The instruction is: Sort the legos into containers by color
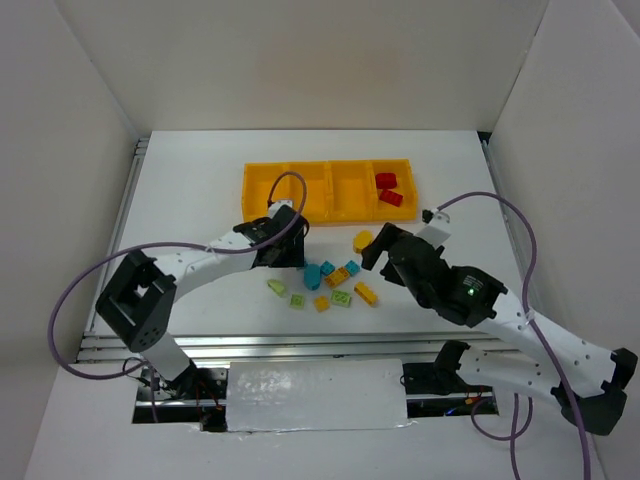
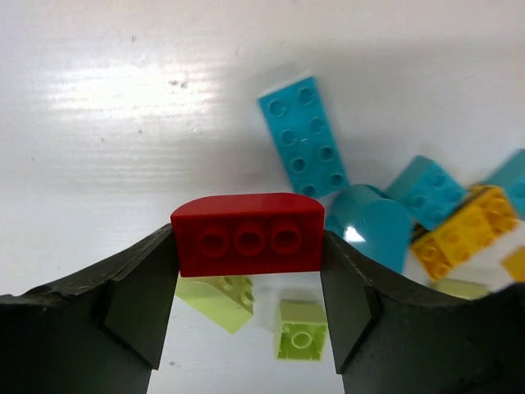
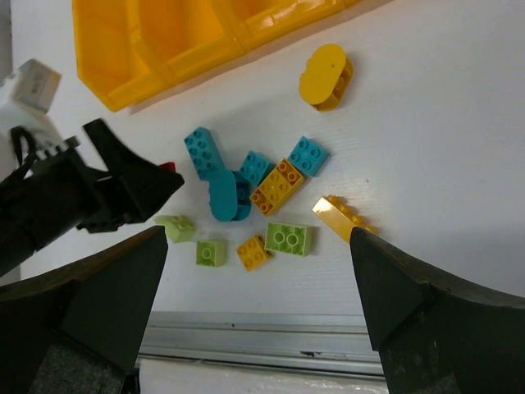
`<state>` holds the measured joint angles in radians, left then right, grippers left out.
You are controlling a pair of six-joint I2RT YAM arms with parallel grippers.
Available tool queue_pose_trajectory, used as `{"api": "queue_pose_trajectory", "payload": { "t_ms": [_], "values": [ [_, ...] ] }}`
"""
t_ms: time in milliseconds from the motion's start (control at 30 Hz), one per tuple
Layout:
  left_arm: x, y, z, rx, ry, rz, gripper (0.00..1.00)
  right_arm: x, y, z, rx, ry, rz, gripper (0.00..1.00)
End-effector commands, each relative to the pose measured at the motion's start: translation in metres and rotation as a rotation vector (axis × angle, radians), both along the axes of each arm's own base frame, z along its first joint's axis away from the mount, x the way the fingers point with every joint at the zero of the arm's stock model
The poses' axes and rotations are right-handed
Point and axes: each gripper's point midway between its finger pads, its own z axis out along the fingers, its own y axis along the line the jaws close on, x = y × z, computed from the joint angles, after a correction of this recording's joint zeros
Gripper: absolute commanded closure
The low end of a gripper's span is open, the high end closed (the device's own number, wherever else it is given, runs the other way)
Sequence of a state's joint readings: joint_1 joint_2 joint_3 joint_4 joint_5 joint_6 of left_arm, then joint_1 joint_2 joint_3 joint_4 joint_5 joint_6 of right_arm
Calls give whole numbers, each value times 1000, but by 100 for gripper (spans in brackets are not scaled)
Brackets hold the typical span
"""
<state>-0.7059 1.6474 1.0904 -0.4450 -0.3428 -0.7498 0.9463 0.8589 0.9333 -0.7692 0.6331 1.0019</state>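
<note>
My left gripper (image 1: 287,249) is shut on a red rounded brick (image 2: 248,234) and holds it above the table, left of the loose pile. Below it lie two pale green bricks (image 2: 300,330) and cyan bricks (image 2: 303,135). My right gripper (image 1: 374,256) is open and empty above the right side of the pile (image 3: 256,238). The loose legos (image 1: 330,285) lie at the table's middle: cyan, yellow and pale green. An oval yellow brick (image 3: 326,76) lies apart near the tray. The orange-yellow tray (image 1: 262,190) holds two red bricks (image 1: 388,188) in its rightmost compartment.
White walls enclose the table on three sides. A metal rail (image 3: 262,336) runs along the near edge. The left arm's gripper shows in the right wrist view (image 3: 123,185), beside the cyan bricks.
</note>
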Motion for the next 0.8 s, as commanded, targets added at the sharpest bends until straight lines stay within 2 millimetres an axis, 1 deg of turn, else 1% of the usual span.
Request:
{"api": "queue_pose_trajectory", "payload": {
  "t_ms": [0, 33, 67, 100, 133, 167, 200, 233, 267, 300, 333, 367, 400, 433, 467, 500, 533, 567, 633, 667, 733, 767],
  "values": [
    [10, -12, 48, -79, -141, -90, 100, 12, -16, 22, 99, -73, -45, 0],
    [9, -14, 50, -86, -167, -135, 100, 14, -12, 32, 156, -94, -15, 0],
    [4, -21, 56, -130, -179, -186, 100, 16, -15, 34, 180, -108, -8, 0],
    [2, -24, 74, -175, -230, -219, 100, 16, -17, 42, 210, -133, 8, 0],
    [-5, -24, 71, -174, -241, -278, 100, 21, -15, 50, 240, -147, 38, 0],
    [-10, -37, 94, -250, -312, -370, 100, 27, -13, 54, 237, -155, 55, 0],
    [-14, -42, 102, -297, -336, -399, 100, 27, -5, 53, 231, -136, 96, 0],
    [-22, -44, 102, -305, -350, -464, 100, 30, 1, 54, 231, -125, 120, 0],
    [-34, -60, 123, -393, -403, -568, 100, 35, 17, 54, 226, -82, 172, 0],
    [-41, -63, 130, -408, -437, -633, 100, 37, 24, 52, 210, -59, 203, 0],
    [-48, -67, 132, -430, -458, -680, 100, 39, 31, 51, 210, -38, 232, 1],
    [-58, -73, 149, -465, -512, -736, 100, 39, 48, 48, 224, 2, 301, 1],
    [-71, -76, 149, -480, -527, -813, 100, 40, 57, 47, 230, 13, 343, 3],
    [-83, -83, 156, -499, -551, -866, 100, 38, 66, 47, 244, 30, 384, 4],
    [-92, -84, 171, -520, -609, -908, 100, 32, 81, 38, 261, 84, 450, 5],
    [-101, -86, 176, -528, -633, -964, 100, 30, 88, 36, 274, 95, 480, 6],
    [-112, -87, 181, -543, -656, -1002, 100, 20, 99, 32, 278, 115, 527, 7],
    [-116, -88, 183, -539, -671, -1032, 100, 14, 107, 28, 285, 138, 561, 7],
    [-123, -90, 187, -544, -674, -1074, 100, 4, 117, 26, 293, 149, 609, 7],
    [-124, -92, 185, -533, -668, -1097, 100, -7, 126, 26, 299, 160, 645, 7],
    [-127, -96, 183, -528, -643, -1122, 100, -16, 132, 23, 296, 172, 670, 7],
    [-128, -97, 183, -527, -644, -1131, 100, -25, 137, 22, 294, 180, 693, 8]
  ]
}}
